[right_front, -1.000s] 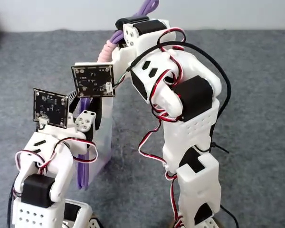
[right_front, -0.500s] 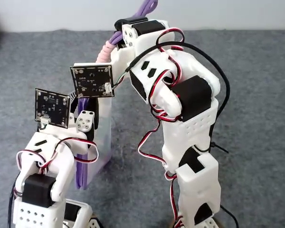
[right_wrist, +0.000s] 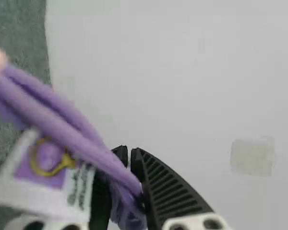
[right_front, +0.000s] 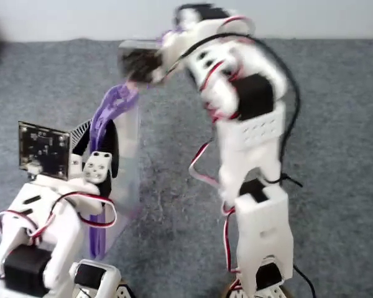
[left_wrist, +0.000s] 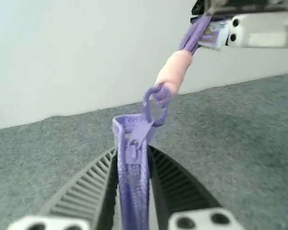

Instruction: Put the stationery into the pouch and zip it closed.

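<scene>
The clear pouch with a purple zipper hangs upright above the grey carpet. My left gripper is shut on its zippered top edge, its ribbed fingers on either side of the zipper. From the zipper slider a ring, a pink cord piece and a purple strap lead up to my right gripper. That gripper is shut on the strap beside its white label. In the high view the right gripper hangs blurred above and beyond the pouch.
Grey carpet stretches around both arms up to a pale wall at the back. The right arm's white body rises just right of the pouch. Red and black cables hang from it.
The right arm has swung back fast, drawing the strap away from the pouch. The left arm and the pouch's top have shifted left, and the zipper's end now shows.
</scene>
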Robot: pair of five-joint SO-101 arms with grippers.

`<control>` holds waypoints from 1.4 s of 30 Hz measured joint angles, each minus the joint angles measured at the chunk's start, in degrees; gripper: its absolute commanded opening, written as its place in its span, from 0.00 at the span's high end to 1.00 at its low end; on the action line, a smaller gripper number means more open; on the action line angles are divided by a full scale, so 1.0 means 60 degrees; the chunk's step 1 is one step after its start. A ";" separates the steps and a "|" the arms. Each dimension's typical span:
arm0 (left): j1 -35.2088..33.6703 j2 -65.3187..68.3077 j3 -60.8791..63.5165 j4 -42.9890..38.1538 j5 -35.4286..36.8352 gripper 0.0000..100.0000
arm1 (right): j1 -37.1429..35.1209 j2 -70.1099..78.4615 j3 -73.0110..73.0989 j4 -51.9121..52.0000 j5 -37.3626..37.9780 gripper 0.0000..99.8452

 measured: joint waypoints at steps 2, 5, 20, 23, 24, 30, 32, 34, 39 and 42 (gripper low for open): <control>0.0000 0.0000 -0.0264 0.0205 0.0000 0.99 | 0.0103 0.0264 0.0000 -0.0029 -0.0015 0.99; 0.0000 -0.0015 -0.0527 0.0381 0.0015 0.99 | 0.0278 0.0571 0.0000 -0.0190 -0.0249 0.99; -0.0044 -0.0015 -0.0659 0.0381 0.0015 0.99 | 0.0454 0.0908 0.0000 0.0718 -0.2110 0.92; -0.0044 -0.0015 -0.0659 0.0381 0.0029 0.99 | 0.0469 0.0923 0.0000 0.2037 -0.3136 0.80; -0.0044 -0.0015 -0.0659 0.0381 0.0029 0.99 | 0.0469 0.0894 0.0000 0.2418 -0.3590 0.79; -0.0044 -0.0015 -0.0659 0.0381 0.0015 0.99 | 0.0161 0.0000 0.0000 0.2857 -0.5451 0.83; -0.0044 -0.0015 -0.0659 0.0381 0.0015 0.99 | -0.0249 -0.0484 0.0000 0.2857 -0.5875 0.83; -0.0044 -0.0015 -0.0659 0.0381 0.0029 0.99 | -0.0645 -0.1011 0.0000 0.2857 -0.6535 0.83; -0.0044 -0.0015 -0.0659 0.0381 0.0029 0.99 | -0.1641 -0.2725 0.1451 0.2857 -0.8396 0.83; -0.0044 -0.0015 -0.0659 0.0381 0.0015 0.99 | -0.2212 -0.4103 0.3341 0.2857 -0.9407 0.83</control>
